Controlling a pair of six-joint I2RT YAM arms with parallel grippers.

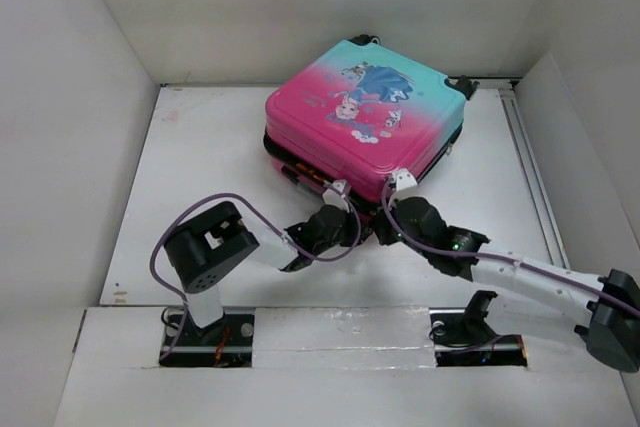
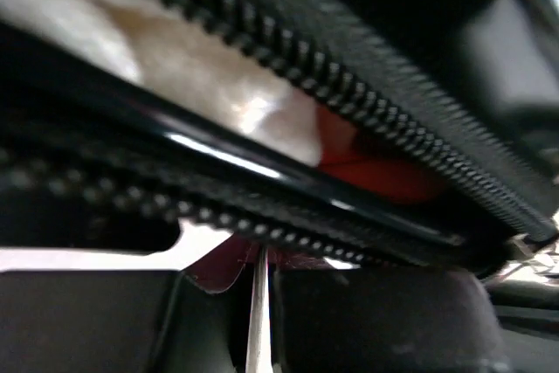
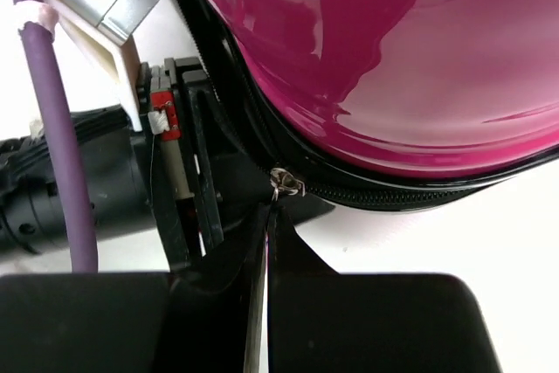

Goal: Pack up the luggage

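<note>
The luggage (image 1: 365, 112), a pink-to-teal hard-shell case with a cartoon princess on its lid, lies flat on the white counter (image 1: 200, 177). It sits toward the far edge and right of centre, with its black wheels (image 1: 462, 85) at the far right corner. Both arms reach to the case's near side and meet at the seam.

The left fingers (image 2: 297, 294) are pressed together right against the zipper teeth (image 2: 393, 141). A dark red flap (image 2: 223, 270) lies at their tips, and whether it is pinched cannot be told. Between the two rows of teeth, pale and red material (image 2: 218, 85) shows through the gap.

The right fingers (image 3: 301, 290) are closed on a small metal pull. The pull hangs from the zipper (image 3: 393, 191), which runs under the glossy magenta shell.
</note>
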